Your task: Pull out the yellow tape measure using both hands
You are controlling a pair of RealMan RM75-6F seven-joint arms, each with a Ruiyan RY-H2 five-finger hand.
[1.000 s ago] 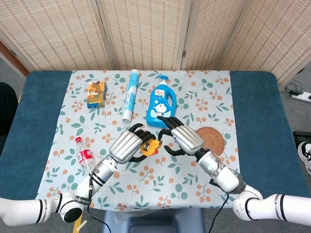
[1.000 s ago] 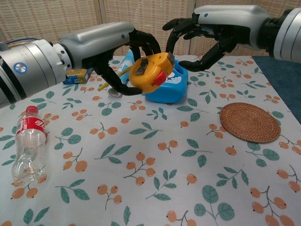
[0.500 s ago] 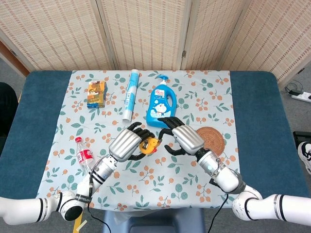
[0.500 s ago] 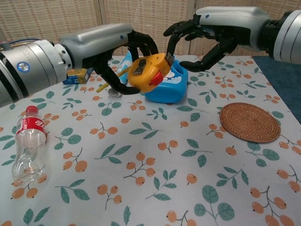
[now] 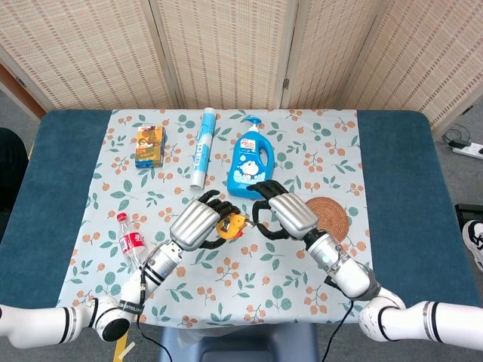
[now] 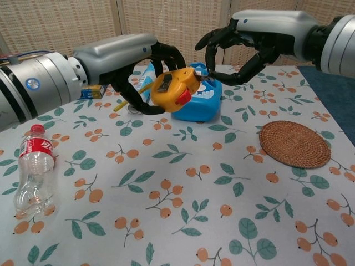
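My left hand (image 6: 145, 71) (image 5: 198, 222) grips the yellow tape measure (image 6: 170, 88) (image 5: 230, 224), held up above the floral tablecloth. The case has a red button and a black clip and tilts toward the right. My right hand (image 6: 238, 47) (image 5: 284, 215) hovers just to its right, its fingers curled and spread with the fingertips (image 6: 211, 62) close to the tape's front end; whether they touch the tape tip I cannot tell. A short length of blade shows pulled out.
A blue soap bottle (image 5: 250, 161) stands right behind the hands. A round woven coaster (image 6: 295, 144) lies to the right, a plastic bottle (image 6: 34, 174) lies at the left, and a rolled tube (image 5: 202, 148) and a small box (image 5: 149, 145) lie farther back.
My left hand has tipped the tape measure a little further to the right and down. My right hand's fingers have closed in toward the tape's front end.
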